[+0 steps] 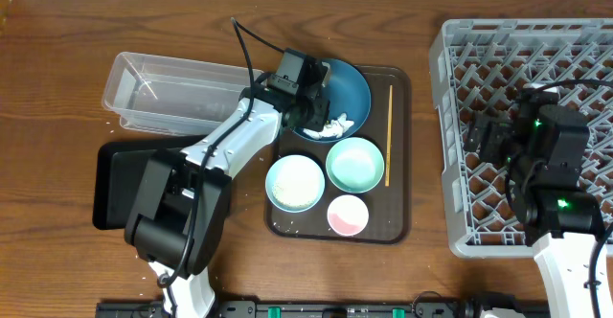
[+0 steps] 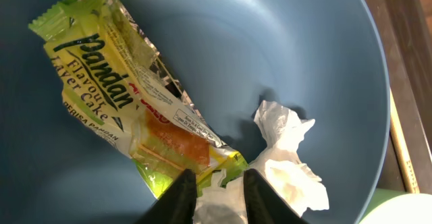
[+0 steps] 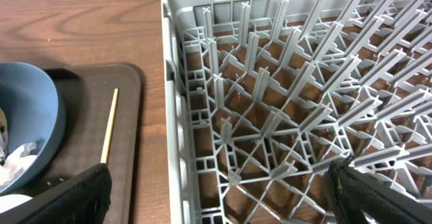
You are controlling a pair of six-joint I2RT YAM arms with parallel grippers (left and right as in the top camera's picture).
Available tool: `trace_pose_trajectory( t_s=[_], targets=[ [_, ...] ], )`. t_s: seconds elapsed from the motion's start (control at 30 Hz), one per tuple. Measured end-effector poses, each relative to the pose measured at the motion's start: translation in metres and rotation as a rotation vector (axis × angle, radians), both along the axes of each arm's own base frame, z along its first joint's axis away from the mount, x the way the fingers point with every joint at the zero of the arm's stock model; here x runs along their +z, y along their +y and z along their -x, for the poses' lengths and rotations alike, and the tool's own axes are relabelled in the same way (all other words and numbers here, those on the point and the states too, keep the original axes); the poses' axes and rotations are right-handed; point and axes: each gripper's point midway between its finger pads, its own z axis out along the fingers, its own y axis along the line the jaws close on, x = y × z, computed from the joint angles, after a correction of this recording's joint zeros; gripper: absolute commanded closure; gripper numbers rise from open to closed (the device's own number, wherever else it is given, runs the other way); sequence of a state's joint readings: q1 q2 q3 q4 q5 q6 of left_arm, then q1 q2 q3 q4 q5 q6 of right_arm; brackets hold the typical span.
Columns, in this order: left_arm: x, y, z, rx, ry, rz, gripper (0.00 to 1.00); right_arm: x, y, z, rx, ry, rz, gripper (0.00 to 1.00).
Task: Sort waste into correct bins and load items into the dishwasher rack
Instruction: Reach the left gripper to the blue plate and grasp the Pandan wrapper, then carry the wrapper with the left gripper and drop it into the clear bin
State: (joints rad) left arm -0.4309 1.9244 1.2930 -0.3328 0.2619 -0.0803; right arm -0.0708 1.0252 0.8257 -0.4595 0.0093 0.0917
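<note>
My left gripper (image 1: 314,115) reaches into the dark-blue dish (image 1: 352,86) on the brown serving tray. In the left wrist view its fingers (image 2: 219,198) are closed on the crumpled white paper scrap (image 2: 290,156), which lies in the dish (image 2: 270,42) beside the yellow-green wrapper (image 2: 115,96). My right gripper (image 1: 488,141) is wide open and empty over the left part of the grey dishwasher rack (image 1: 536,59); its fingers (image 3: 223,197) straddle the rack's left wall (image 3: 177,116). The white bowl (image 1: 294,182) holds rice. The mint-green bowl (image 1: 354,163), pink cup (image 1: 347,215) and wooden stick (image 1: 389,134) sit on the tray.
The clear tub (image 1: 163,93) lies at the back left, and the black tray (image 1: 113,179) is in front of it, partly under my left arm. The brown serving tray (image 1: 400,222) sits mid-table, close to the rack. Some white grains lie on the tray's front left.
</note>
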Motion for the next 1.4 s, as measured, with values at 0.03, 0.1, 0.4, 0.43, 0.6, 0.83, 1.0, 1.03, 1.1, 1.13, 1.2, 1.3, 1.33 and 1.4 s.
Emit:
trace_pose_trajectory(
  t_s=[0.03,0.1,0.4,0.43,0.6,0.83,1.0,1.03,1.1,1.13,1.2,1.3,1.33,1.4],
  targets=[
    [0.000,0.000,0.000,0.000,-0.001,0.000,0.81,0.000,0.000,0.000,0.001,0.000,0.000,0.01],
    [0.002,0.001,-0.001,0.006,-0.005,0.000,0.89,0.000,0.000,0.000,0.001,0.000,-0.001,0.01],
    [0.087,0.031,-0.019,0.078,-0.185,0.060,0.94,0.000,0.000,0.000,0.002,0.000,-0.001,0.01],
    [0.102,0.038,-0.021,0.097,-0.220,0.066,0.94,0.000,0.000,0.000,0.001,0.000,-0.001,0.01],
    [0.168,0.100,-0.032,0.260,-0.393,0.034,0.94,0.000,0.000,0.000,0.002,0.000,-0.001,0.01],
    [0.175,0.186,-0.041,0.474,-0.420,-0.067,0.57,0.000,0.000,0.000,0.002,0.000,-0.001,0.01],
    [0.163,0.204,-0.045,0.519,-0.390,-0.090,0.50,0.000,0.000,0.000,0.002,0.000,-0.001,0.01],
    [0.162,0.202,-0.045,0.516,-0.387,-0.090,0.50,0.000,0.000,0.000,0.002,0.000,-0.001,0.01],
    [0.162,0.195,-0.044,0.495,-0.383,-0.073,0.50,0.000,0.000,0.000,0.002,0.000,-0.001,0.01],
    [0.162,0.190,-0.044,0.478,-0.381,-0.059,0.50,0.000,0.000,0.000,0.002,0.000,-0.001,0.01],
    [0.162,0.174,-0.043,0.430,-0.373,-0.020,0.49,0.000,0.000,0.000,0.002,0.000,-0.001,0.01],
    [0.158,0.143,-0.040,0.320,-0.360,0.024,0.39,0.000,0.000,0.000,0.002,0.000,-0.001,0.01],
    [0.155,0.131,-0.039,0.272,-0.355,0.027,0.33,0.000,0.000,0.000,0.002,0.000,-0.001,0.01],
    [0.144,0.109,-0.036,0.180,-0.345,0.020,0.26,0.000,0.000,0.000,0.002,0.000,-0.001,0.01]
  ],
)
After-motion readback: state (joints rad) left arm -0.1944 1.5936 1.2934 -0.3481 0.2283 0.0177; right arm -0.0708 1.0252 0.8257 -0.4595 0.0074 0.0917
